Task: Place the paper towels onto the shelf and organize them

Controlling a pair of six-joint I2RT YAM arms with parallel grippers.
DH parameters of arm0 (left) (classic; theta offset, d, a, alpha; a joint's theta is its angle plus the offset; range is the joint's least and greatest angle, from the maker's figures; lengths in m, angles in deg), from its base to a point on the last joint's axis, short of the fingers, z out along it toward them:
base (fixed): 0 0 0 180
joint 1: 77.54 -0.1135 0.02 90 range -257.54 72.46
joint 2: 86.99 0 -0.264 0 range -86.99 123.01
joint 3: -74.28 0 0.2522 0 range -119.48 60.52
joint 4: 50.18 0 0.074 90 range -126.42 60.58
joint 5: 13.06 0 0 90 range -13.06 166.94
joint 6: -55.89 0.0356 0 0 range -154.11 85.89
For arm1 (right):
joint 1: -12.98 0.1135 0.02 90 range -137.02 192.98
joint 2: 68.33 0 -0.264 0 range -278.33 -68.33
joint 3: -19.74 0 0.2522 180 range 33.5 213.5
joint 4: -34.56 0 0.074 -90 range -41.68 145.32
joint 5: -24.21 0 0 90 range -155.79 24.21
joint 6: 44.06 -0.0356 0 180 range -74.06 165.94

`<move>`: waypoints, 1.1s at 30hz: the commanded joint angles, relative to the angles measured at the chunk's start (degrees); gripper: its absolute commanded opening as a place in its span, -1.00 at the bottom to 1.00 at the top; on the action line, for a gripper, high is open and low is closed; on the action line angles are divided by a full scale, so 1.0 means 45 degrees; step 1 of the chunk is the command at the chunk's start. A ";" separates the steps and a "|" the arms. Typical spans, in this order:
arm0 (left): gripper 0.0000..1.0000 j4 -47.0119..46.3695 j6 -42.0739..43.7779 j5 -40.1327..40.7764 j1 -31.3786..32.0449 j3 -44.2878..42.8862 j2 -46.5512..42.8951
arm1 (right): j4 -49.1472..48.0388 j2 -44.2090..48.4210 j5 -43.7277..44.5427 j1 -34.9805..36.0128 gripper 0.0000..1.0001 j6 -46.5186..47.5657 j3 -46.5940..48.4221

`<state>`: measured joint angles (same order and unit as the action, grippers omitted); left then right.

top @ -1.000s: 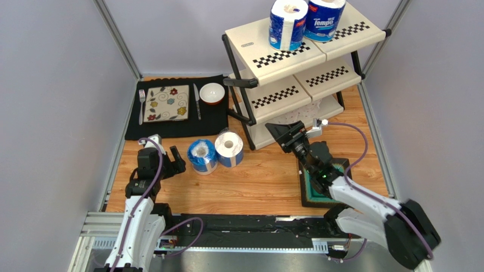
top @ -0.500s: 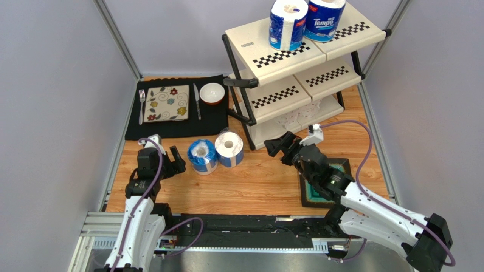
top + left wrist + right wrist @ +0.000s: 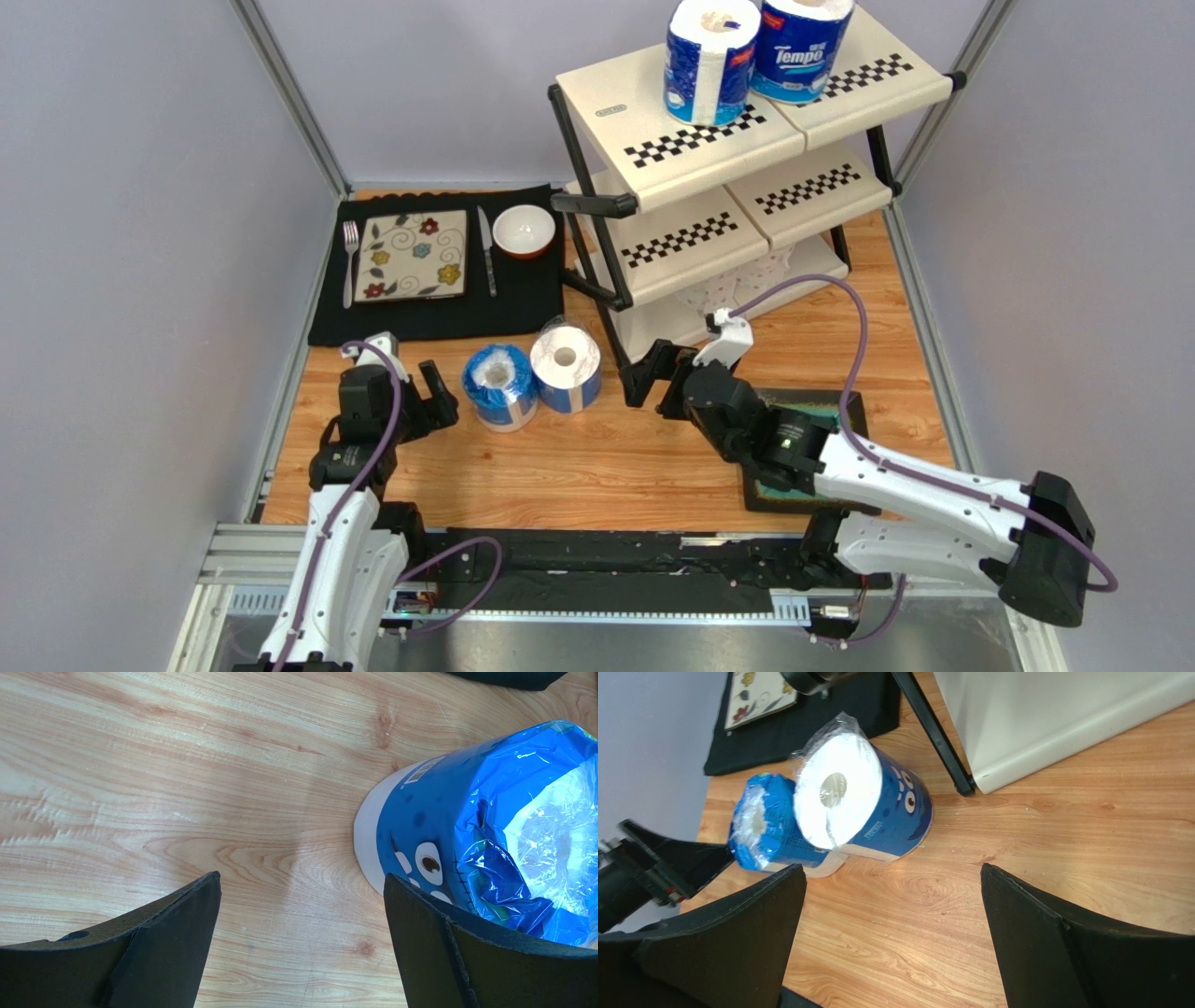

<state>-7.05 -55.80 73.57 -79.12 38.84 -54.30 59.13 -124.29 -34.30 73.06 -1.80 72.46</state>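
Note:
The shelf stands at the back right, with two blue-wrapped paper towels on its top tier. Something white and embossed shows on its bottom tier. Two more blue-wrapped rolls stand touching each other on the table left of the shelf. My left gripper is open and empty just left of them; the nearer roll is beside its right finger. My right gripper is open and empty to their right, facing both rolls, near the shelf's foot.
A black mat at the back left holds a flowered plate, a fork, a knife and a small bowl. A green square tray lies under my right arm. Grey walls close in both sides.
My right arm has swung left and down from the front of the shelf's lower tiers toward the two rolls on the table. The left arm and the rolls have not moved.

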 commanded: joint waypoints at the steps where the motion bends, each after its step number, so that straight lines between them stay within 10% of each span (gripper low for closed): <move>1: 0.89 -0.0315 0.0172 0.0008 0.0020 0.0031 -0.0076 | -0.1033 -0.1367 0.2569 0.1101 0.99 -0.1243 0.0794; 12: 0.89 -0.0295 0.0172 0.0087 0.0001 0.0031 -0.0018 | -0.1739 -0.6054 0.5073 0.1807 0.99 -0.4561 0.3430; 33: 0.89 -0.0295 0.0172 0.0008 0.0001 0.0031 -0.0057 | 0.3436 -0.9691 0.6773 0.1826 0.91 -0.9251 0.6595</move>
<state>-7.05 -55.82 73.57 -79.12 38.84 -54.30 70.47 -166.06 -8.80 80.99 -37.82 99.23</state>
